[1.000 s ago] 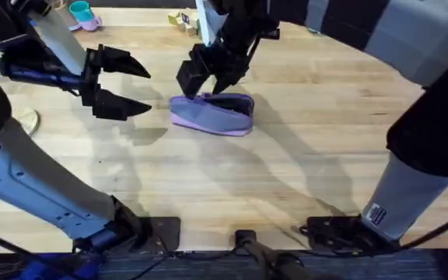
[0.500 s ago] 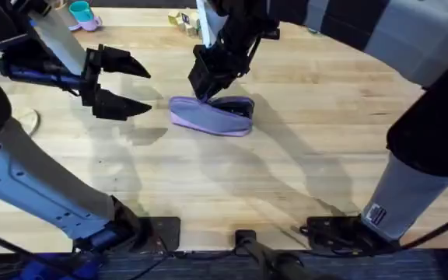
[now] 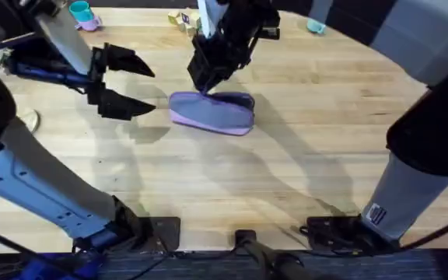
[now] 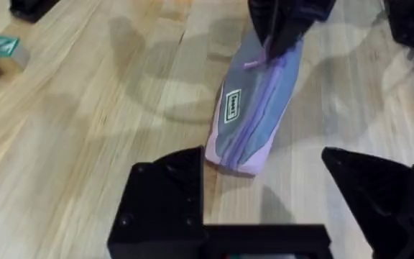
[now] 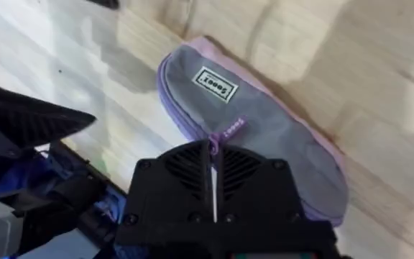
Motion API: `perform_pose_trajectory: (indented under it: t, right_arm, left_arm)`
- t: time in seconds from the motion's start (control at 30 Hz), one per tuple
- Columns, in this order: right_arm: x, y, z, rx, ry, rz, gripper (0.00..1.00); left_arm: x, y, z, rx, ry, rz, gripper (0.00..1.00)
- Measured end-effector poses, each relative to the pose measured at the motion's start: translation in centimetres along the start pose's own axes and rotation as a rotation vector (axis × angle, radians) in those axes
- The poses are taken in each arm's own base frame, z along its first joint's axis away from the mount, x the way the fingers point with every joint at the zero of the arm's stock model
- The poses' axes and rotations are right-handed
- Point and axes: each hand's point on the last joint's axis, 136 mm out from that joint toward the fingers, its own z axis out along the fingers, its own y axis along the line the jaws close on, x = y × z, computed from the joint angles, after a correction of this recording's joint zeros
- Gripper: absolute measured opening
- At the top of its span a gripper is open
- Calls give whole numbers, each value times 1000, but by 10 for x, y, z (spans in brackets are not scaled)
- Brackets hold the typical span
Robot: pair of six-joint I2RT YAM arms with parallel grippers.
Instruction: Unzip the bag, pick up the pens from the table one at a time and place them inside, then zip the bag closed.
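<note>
Directly under right tool [image 3: 206,84] — bag [image 3: 212,113].

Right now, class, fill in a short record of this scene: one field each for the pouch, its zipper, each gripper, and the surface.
pouch: soft lavender-purple fabric pencil pouch with a bluish-grey side panel and a small white label, lying flat
zipper: looks partly open along the top; its lilac pull tab sits at the right gripper's fingertips
right gripper: fingers shut on the pull tab, near the middle of the pouch
left gripper: open, beside the pouch, not touching it
surface: pale wooden plank table
</note>
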Motion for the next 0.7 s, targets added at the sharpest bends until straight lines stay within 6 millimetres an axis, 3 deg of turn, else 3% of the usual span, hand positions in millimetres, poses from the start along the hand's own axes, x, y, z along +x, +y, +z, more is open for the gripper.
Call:
perform_pose_trajectory:
  t: [0.13,0.57,0.7]
  right_arm:
    - [-6,-1,-10,29,-22,-37,31]
    - [-8,-3,-12,49,-31,-68,31]
    - [-8,-4,-12,49,-31,-69,31]
  left_arm:
    - [-5,0,20,43,22,69,994]
    - [-17,15,78,98,93,173,996]
    - [-19,13,85,115,102,159,897]
